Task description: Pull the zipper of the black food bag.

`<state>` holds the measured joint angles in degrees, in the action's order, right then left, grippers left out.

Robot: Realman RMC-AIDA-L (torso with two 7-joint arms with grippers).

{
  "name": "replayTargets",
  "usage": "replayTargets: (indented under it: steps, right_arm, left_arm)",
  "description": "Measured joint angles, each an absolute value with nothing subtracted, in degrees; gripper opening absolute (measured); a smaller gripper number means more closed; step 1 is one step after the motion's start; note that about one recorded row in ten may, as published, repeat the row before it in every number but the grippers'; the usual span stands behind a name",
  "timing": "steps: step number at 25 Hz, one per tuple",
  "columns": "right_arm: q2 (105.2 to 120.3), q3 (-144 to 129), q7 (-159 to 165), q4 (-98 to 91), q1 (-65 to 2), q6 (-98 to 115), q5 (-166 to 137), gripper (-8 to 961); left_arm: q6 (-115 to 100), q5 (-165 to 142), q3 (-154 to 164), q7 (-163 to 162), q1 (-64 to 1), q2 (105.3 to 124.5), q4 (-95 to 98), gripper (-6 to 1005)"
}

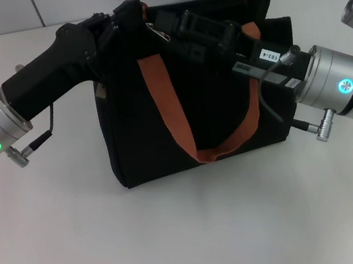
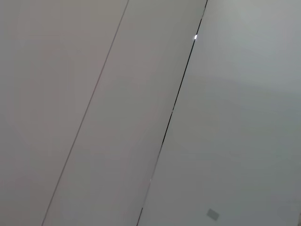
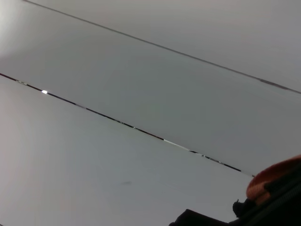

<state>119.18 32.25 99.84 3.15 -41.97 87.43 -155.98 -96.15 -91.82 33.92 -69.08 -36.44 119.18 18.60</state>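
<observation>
Head view, both arms over the black food bag [image 1: 143, 138] on the table [image 1: 195, 238], left gripper [image 1: 125, 16] and right gripper [image 1: 175, 26] at its top edge, finger states impossible to tell.

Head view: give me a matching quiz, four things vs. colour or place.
Things:
1. bag
2. handle
3. left tool
4. right tool

Descriptions:
A. rust-brown strap looping down the near side
B. black, boxy, standing on the table
C. reaching in from the right side of the view over the bag's top
D. at the bag's top left corner in the view

Pairs: 1-B, 2-A, 3-D, 4-C
</observation>
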Motion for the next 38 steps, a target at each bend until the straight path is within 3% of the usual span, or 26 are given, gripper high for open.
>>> replayTargets:
  steps: [10,21,32,38]
  right_arm:
    - [119.18,32.05,99.84,3.05,-42.99,87.14,-155.99,754]
    - [119.18,32.47,99.84,2.81,-42.88,87.27,-155.80,649]
    - [119.13,32.00,99.84,3.05,-43.31,87.42,-155.90,202]
    - [119.15,31.36,97.68,2.73,-43.21,87.09,-156.22,207]
  left_arm:
    - [-96.00,-91.77,33.92,-67.42,-36.61,119.18,17.66,43]
    - [-95.93,-91.54,33.93,-67.41,-36.66,119.18,17.77,43]
    - [-95.73,-91.54,33.80,-67.41,-36.65,119.18,17.76,44]
    - [-95.70,-91.55,33.52,-67.41,-36.65,119.18,17.75,44]
